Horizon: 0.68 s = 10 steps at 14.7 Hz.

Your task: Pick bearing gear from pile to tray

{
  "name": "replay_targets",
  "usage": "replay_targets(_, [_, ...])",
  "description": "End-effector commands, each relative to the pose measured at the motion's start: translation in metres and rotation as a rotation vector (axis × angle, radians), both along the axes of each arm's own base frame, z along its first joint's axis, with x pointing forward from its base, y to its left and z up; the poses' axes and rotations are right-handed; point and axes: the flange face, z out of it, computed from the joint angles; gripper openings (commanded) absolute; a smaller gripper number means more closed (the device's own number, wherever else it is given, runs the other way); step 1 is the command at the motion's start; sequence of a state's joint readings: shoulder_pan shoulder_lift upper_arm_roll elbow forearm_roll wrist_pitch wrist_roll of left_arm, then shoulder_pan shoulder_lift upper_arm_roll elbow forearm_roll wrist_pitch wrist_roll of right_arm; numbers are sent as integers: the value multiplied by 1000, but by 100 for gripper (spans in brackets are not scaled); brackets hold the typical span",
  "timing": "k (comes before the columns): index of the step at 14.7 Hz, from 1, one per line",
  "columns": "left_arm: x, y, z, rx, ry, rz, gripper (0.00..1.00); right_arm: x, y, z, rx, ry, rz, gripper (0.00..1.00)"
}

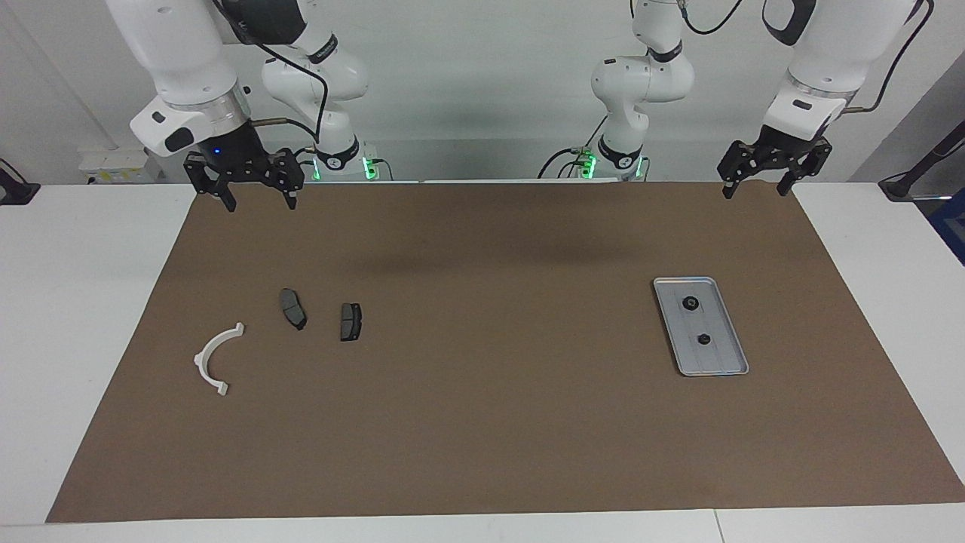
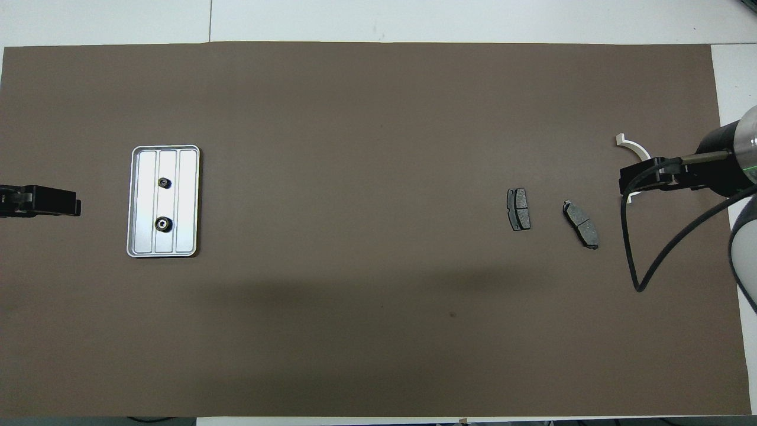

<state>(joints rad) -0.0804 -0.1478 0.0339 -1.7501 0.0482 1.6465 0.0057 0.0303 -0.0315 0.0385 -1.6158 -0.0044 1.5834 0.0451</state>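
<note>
Brown matting (image 1: 482, 422) covers your table. Your tray (image 1: 724, 362) holds both bearing gears (image 1: 690, 303), details hard to read. Overhead, your right gripper (image 1: 256, 197) hides part of the white bracket (image 1: 215, 360). Both grippers, the left gripper (image 1: 756, 187) included, hang spread and empty over the mat's left and right sides.

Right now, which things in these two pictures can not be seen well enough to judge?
- White half-ring bracket: overhead view, the right hand covers its middle.
- Two black round pieces in the tray: both views, too small to show teeth or bore.
- Left hand: overhead view, cut off by the edge; its open fingers show only in the facing view.
- Brake pads: too small to read surface detail.
</note>
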Motion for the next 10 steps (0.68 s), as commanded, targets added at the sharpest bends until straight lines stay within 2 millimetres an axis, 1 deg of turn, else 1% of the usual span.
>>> replay_targets(1, [9,1,6,-11,24,-7,99,-3,-1,2,29,-18,11,100])
replay_targets(3, [22,10,8,-13,62,14,99,-3,-1,1,29,-16,11,100])
replay_targets(6, [22,9,4,-12,56,9,99,-3,1,3,31,-20,14,100])
replay_targets(10, [27,10,-5,-13,61,7,99,-3,1,2,29,-19,14,100])
